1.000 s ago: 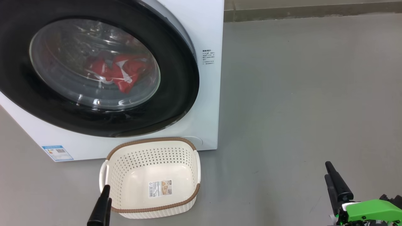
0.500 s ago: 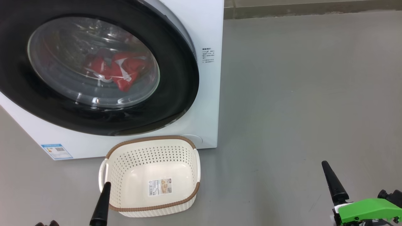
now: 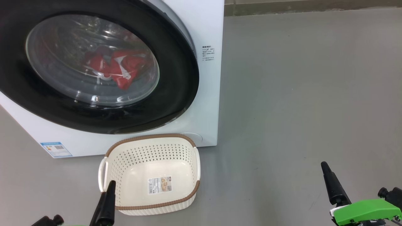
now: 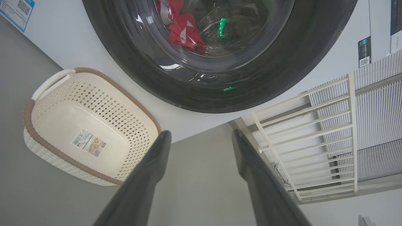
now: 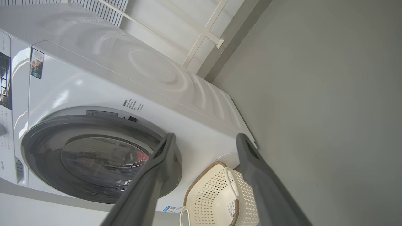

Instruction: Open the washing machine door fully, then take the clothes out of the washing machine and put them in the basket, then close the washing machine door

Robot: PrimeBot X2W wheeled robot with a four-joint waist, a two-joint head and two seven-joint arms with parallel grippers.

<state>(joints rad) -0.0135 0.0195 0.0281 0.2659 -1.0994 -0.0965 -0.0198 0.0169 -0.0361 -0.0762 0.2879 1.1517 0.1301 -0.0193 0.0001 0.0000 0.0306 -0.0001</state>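
fingers (image 4: 147, 175) of the left gripper (image 4: 201, 134) spread wide, nothing between them but bare floor (image 4: 194, 188).

left wrist view: they point at the bottom of the washing machine (image 4: 62, 47). door (image 4: 282, 62) ajar, a little off the white front, black rim glossy. clothes (image 4: 185, 28) are red with white bits and lie inside the drum behind the glass. basket (image 4: 103, 105) sits on the floor just in front of the machine, under the door's lower edge, left of the fingers here, paper label (image 4: 89, 142) on its bottom. blue sticker (image 4: 15, 8) on the machine's lower corner. white railing (image 4: 351, 131) past the machine's side.

right wrist view: right gripper (image 5: 204, 136) fingers also spread wide, holding nothing. behind them are the machine's lower front corner and the basket. door ajar, a spot of red visible through the glass. grey floor to the right.

head view: one dark finger of each gripper rises from the bottom edge. left one overlaps the basket's near left rim in the picture; touching or not, can't tell. right one over bare floor, well apart from basket and machine, green cover (image 3: 364, 212) at its base. basket upright, close to the machine's front, below the door. clothes in the drum, seen through the window.
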